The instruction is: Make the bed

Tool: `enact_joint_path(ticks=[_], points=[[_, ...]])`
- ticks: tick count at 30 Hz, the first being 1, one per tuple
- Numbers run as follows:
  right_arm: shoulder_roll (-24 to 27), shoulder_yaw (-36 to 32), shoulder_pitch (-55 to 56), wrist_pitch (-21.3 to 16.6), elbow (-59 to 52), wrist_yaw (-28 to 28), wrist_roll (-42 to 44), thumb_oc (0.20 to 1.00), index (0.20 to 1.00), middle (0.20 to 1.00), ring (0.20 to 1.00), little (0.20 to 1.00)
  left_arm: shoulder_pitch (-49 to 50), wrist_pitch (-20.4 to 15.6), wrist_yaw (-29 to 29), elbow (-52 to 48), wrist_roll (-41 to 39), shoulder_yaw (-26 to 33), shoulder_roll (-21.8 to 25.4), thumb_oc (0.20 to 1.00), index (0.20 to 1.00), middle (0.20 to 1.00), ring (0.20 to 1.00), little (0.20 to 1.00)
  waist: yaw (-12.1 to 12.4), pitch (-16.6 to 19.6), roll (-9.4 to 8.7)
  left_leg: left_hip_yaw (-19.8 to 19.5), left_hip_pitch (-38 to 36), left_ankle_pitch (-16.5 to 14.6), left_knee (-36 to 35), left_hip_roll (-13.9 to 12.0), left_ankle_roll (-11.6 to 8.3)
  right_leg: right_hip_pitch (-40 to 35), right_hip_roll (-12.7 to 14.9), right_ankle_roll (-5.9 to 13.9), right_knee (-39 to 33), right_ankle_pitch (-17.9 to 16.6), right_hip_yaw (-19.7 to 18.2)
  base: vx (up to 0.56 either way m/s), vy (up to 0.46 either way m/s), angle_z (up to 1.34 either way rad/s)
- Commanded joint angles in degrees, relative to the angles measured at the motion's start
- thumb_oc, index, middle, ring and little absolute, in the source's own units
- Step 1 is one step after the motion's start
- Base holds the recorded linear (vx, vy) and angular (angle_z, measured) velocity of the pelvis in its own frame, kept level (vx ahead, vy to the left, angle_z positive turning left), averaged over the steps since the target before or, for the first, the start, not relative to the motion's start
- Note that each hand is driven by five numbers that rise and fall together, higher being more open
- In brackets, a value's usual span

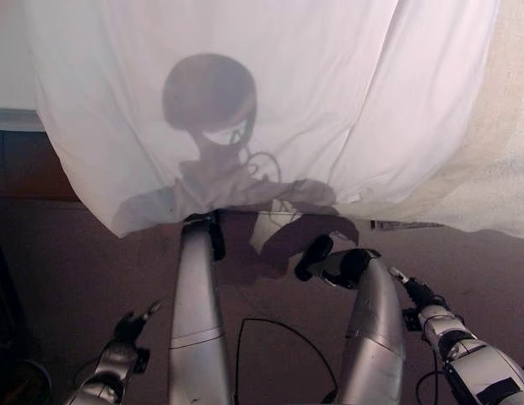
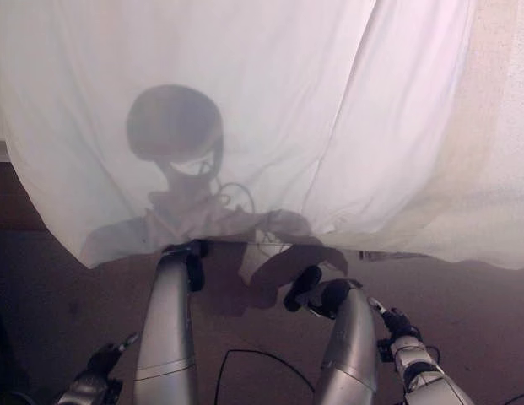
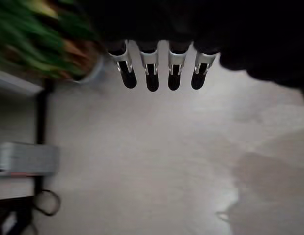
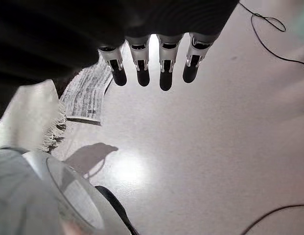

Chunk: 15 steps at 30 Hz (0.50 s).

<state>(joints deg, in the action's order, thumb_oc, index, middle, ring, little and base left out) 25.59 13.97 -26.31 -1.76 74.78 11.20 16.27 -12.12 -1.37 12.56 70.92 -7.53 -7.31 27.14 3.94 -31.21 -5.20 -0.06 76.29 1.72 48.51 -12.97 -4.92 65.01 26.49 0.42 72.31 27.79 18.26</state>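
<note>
Both hands hang low over the floor point(image 1: 67, 278), left hand point(image 1: 126, 331) and right hand point(image 1: 419, 294), fingers straight and empty, likely between grabs. White sheet point(image 1: 270, 101) drapes over the bed's near edge, cream blanket point(image 1: 506, 169) at its right.

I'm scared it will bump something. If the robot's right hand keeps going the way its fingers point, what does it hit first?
Probably just the bare floor. The right hand has straight fingers pointing down at it, holding nothing, and the fringed rug lies off to one side. Depth is hard to judge.
</note>
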Motion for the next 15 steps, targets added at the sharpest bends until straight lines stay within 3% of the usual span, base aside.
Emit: enact_joint_path(ticks=[1,5,6,7,10,11,12,13,15], points=[[0.2,-3.1,7.4,-0.1,-0.5,4.1,0.0,1.000,1.000,1.000,1.000,1.000,4.3,-0.4,4.2,-0.2,0.5,0.6,0.4,1.000,1.000,1.000,1.000,1.000,-0.2,1.4,1.02,-0.5,-3.2,-10.6,6.5,-1.9,0.62,2.0,1.0,2.97,-14.8,-10.7,-5.3,-0.03,-0.011,0.12],[-1.3,-9.2,9.0,-4.1,-6.8,12.7,3.5,1.000,1.000,1.000,1.000,1.000,6.2,-2.0,14.8,-3.9,0.5,4.5,-1.3,1.000,1.000,1.000,1.000,1.000,-0.7,1.4,1.44,1.9,-11.9,-8.8,-0.4,-1.7,-0.67,-6.9,0.8,5.09,-21.6,-13.5,-2.4,-0.04,-0.008,0.18],[-1.3,-9.2,9.2,-4.0,-7.0,12.8,3.5,1.000,1.000,1.000,1.000,1.000,6.4,-1.9,14.9,-4.0,0.6,4.4,-1.4,1.000,1.000,1.000,1.000,1.000,-0.8,1.4,1.47,2.0,-12.2,-8.6,-0.7,-1.6,-0.66,-7.2,0.8,5.10,-21.8,-13.6,-2.3,-0.01,0.008,0.07],[-1.6,-11.9,10.1,-5.5,-8.6,15.8,4.9,1.000,1.000,1.000,1.000,1.000,7.2,-3.1,18.7,-5.5,-0.2,6.6,-2.0,1.000,1.000,1.000,1.000,1.000,-1.0,1.4,1.55,2.8,-17.2,-8.2,-3.8,-1.7,-1.19,-11.9,0.6,6.12,-24.4,-14.6,-1.3,-0.01,0.002,-0.08],[-2.0,-14.8,11.3,-7.2,-12.1,18.5,6.6,1.000,1.000,1.000,1.000,1.000,8.6,-4.8,21.2,-9.4,-3.1,9.4,-3.2,1.000,1.000,1.000,1.000,1.000,-1.1,1.4,1.78,3.4,-22.3,-7.2,-7.3,-1.4,-1.41,-17.6,0.4,6.90,-27.7,-15.9,0.1,0.02,0.012,0.14],[-2.6,-18.3,12.0,-9.5,-16.7,21.0,8.4,1.000,1.000,1.000,1.000,1.000,9.1,-7.5,24.2,-13.6,-6.4,13.0,-4.3,1.000,1.000,1.000,1.000,1.000,-1.2,1.4,1.74,4.0,-27.5,-6.6,-9.9,-1.4,-1.87,-23.1,0.6,7.40,-30.5,-16.6,1.1,0.03,0.005,0.25],[-2.7,-18.3,12.4,-9.4,-17.0,21.2,8.3,1.000,1.000,1.000,1.000,1.000,9.4,-7.5,24.3,-13.8,-6.4,13.0,-4.4,1.000,1.000,1.000,1.000,1.000,-1.3,1.4,1.77,4.0,-28.0,-6.5,-10.3,-1.3,-1.89,-23.8,0.5,7.45,-30.9,-16.7,1.3,0.11,-0.010,0.11],[-4.5,-20.0,15.4,-12.8,-26.0,25.8,6.6,1.000,1.000,1.000,1.000,1.000,11.6,-11.4,29.1,-23.4,-7.1,15.7,-5.2,1.000,1.000,1.000,1.000,1.000,-1.2,1.4,2.07,4.4,-34.5,-6.3,-13.3,-1.1,-2.24,-30.7,0.8,8.24,-33.7,-17.1,2.7,0.06,-0.011,-0.04],[-5.0,-21.1,16.2,-13.6,-28.9,27.8,4.4,1.000,1.000,1.000,1.000,1.000,11.6,-12.8,30.5,-26.8,-7.0,16.9,-5.7,1.000,1.000,1.000,1.000,1.000,-1.2,1.4,2.17,4.4,-37.0,-5.6,-14.9,-0.9,-2.29,-33.5,0.8,8.33,-35.3,-17.6,3.4,0.10,-0.007,0.08]])
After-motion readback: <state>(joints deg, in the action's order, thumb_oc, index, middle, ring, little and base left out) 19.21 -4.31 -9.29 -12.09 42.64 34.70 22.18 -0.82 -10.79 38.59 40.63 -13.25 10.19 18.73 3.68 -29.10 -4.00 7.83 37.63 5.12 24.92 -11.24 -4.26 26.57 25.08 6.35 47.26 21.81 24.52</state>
